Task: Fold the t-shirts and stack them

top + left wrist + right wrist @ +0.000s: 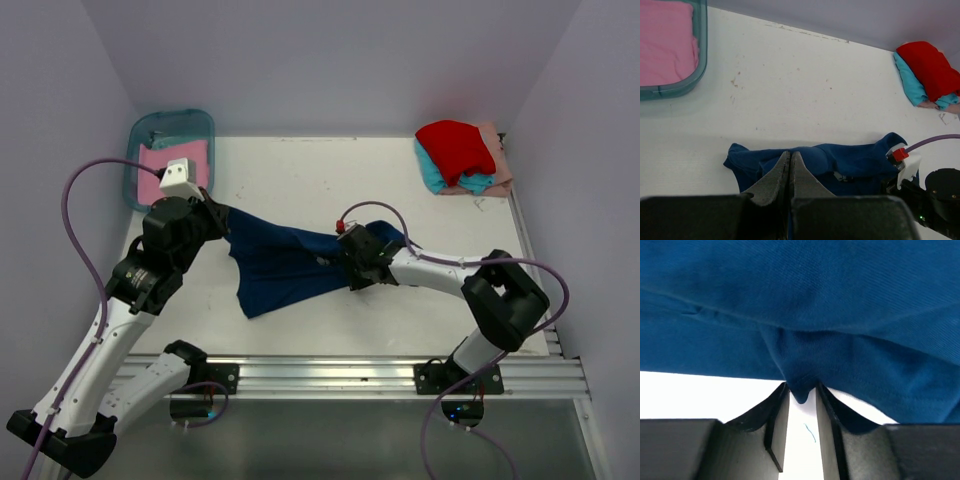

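In the middle of the counter [300,170] you have the navy shirt [280,265] pulled out between your two arms, a loose, wrinkled band of cloth running from left to right, with its lower part fanning out toward the near edge and lying on the surface. Your left claw [790,155] is pressed together, its two fingers meeting with no gap, and it pinches the left end of the navy shirt; from the left wrist view the cloth bunches around and under the fingertips. Your right claw [801,390] is at the shirt's right side, its fingers drawn in to a narrow slot, and a small fold of navy cloth sits nipped between their tips while the rest of the fabric hangs across the top of that view. At the far left corner the see-through bin [135,170] stands on the counter with the pink shirt [150,170] lying flat inside it, just beyond your left arm. At the far right corner, well apart from both claws, a small pile rests against the wall: the red shirt [455,145] on top, the teal shirt [432,172] showing under its left edge, and the peach shirt [500,160] under its right side.
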Action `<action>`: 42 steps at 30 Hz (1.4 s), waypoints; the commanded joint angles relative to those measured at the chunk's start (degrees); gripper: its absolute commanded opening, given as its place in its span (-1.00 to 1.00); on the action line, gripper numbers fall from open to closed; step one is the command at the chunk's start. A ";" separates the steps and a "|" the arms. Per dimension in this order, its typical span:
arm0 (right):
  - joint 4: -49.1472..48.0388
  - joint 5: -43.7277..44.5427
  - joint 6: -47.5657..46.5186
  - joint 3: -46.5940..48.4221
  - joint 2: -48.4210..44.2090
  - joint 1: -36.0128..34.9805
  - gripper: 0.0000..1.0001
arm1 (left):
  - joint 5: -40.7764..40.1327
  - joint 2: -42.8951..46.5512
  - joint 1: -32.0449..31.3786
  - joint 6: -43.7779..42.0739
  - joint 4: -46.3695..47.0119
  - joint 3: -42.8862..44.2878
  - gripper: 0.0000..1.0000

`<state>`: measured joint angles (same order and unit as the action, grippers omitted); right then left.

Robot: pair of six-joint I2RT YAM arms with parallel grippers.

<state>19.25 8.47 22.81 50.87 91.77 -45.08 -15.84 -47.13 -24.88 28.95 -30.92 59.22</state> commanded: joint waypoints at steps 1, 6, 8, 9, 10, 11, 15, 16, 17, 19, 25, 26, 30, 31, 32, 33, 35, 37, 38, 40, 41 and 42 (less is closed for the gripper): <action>-2.28 1.20 0.39 1.77 2.00 -0.27 -0.41 | -1.30 0.38 0.01 -0.12 2.26 -0.16 -1.00; -1.76 2.08 1.01 0.99 0.00 -0.27 -1.00 | -1.04 0.55 0.01 -0.30 2.09 -0.25 -1.00; 0.25 3.13 1.27 1.16 -5.16 -0.27 -1.00 | -0.86 0.81 0.01 -0.38 2.09 -0.25 -1.00; 2.96 4.44 1.27 1.42 -7.46 -0.27 -1.00 | -0.69 0.90 0.01 -0.47 2.09 -0.16 -1.00; 4.56 5.41 1.19 2.38 -10.61 -0.27 -1.00 | -0.69 0.99 0.01 -0.47 2.09 -0.16 -1.00; 6.14 6.55 1.19 3.00 -16.30 -0.27 -1.00 | -0.86 1.08 0.01 -0.73 1.91 -0.07 -1.00; 16.31 18.13 -0.30 8.88 -28.12 -0.18 -1.00 | -2.79 1.25 0.01 -1.61 0.34 0.98 -1.00; 18.35 23.82 -0.57 12.55 -29.18 -0.10 -1.00 | -4.10 1.34 0.01 -2.14 -0.19 1.51 -1.00; 20.11 26.57 -0.75 14.41 -30.49 -0.10 -1.00 | -4.90 1.43 0.01 -2.40 -1.15 2.12 -1.00; 23.38 33.06 -1.36 18.38 -31.90 -0.10 -1.00 | -6.65 2.31 0.01 -3.63 -1.51 4.23 -1.00; 18.56 41.79 -6.27 20.23 -42.00 -0.09 -1.00 | -2.38 8.28 0.01 -11.26 3.66 9.41 -1.00; 17.33 44.07 -7.42 20.14 -44.02 -0.10 -1.00 | -1.92 9.16 0.01 -12.15 5.06 10.99 -1.00; 10.84 44.97 -15.13 20.23 -53.25 -0.09 -1.00 | 0.89 13.63 0.01 -16.29 5.43 16.00 -1.00; 9.86 44.79 -16.29 20.23 -57.19 -0.10 -1.00 | 3.07 14.34 0.01 -17.25 5.52 16.88 -1.00; 8.80 44.18 -17.52 20.23 -59.05 -0.10 -1.00 | 4.22 15.22 0.01 -17.61 5.43 17.76 -1.00; 6.70 41.31 -19.97 19.88 -61.33 -0.10 -1.00 | 6.58 16.97 0.10 -18.22 5.52 19.51 -1.00; 4.76 38.48 -21.74 19.27 -67.40 -0.10 -1.00 | 9.75 20.30 0.19 -18.66 5.69 21.71 -1.00; 4.31 34.87 -24.11 19.79 -71.96 0.25 -1.00 | 15.03 22.69 0.71 -19.46 7.18 23.21 -1.00; 4.66 33.73 -25.43 20.31 -72.95 0.52 -1.00 | 16.87 24.44 1.15 -19.46 7.53 25.57 -1.00; 5.71 30.48 -26.32 21.98 -74.53 2.62 -1.00 | 21.60 25.16 3.52 -19.28 7.37 29.00 -1.00; 5.80 28.99 -27.11 22.86 -75.32 3.67 -1.00 | 22.94 24.81 4.92 -19.28 7.10 33.20 -1.00; 5.80 26.54 -27.29 23.22 -75.42 5.86 -1.00 | 26.17 24.64 6.76 -17.19 7.19 34.63 -1.00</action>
<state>26.89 41.19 0.95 72.60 16.10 -42.96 1.13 -22.76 -22.17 12.34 -28.01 87.15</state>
